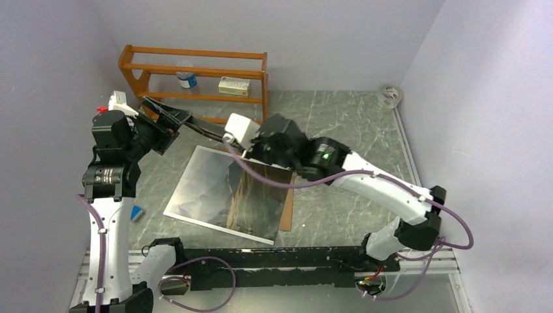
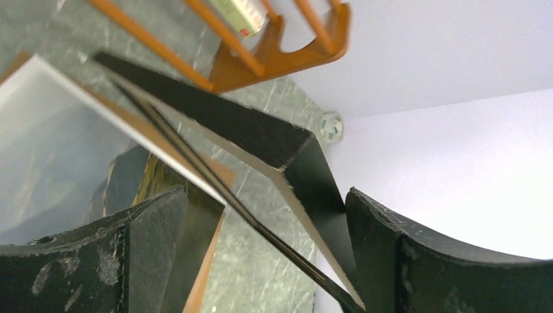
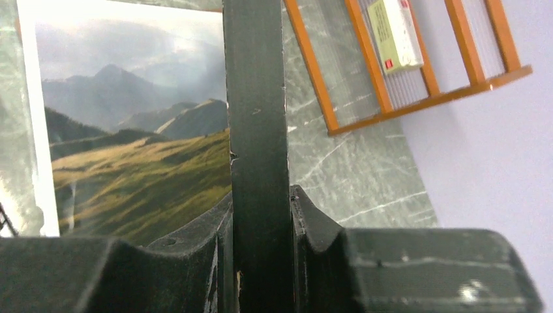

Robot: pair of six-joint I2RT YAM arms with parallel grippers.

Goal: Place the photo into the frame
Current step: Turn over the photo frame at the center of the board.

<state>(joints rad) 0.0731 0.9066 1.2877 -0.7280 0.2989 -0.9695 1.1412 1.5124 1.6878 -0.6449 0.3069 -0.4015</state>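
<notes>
The photo of mountains and grassland lies face up on the table, and it also shows in the right wrist view. The black frame is held up at a slant above the photo's far edge. My right gripper is shut on one frame bar. My left gripper is open with its jaws wide apart around a frame corner; in the left wrist view the gripper has the frame close by its right finger and its left finger stands apart from it.
A brown backing board lies under the photo. An orange-brown shelf rack at the back holds a bottle and a small box. A tape roll sits in the far right corner. A small blue item lies at the left.
</notes>
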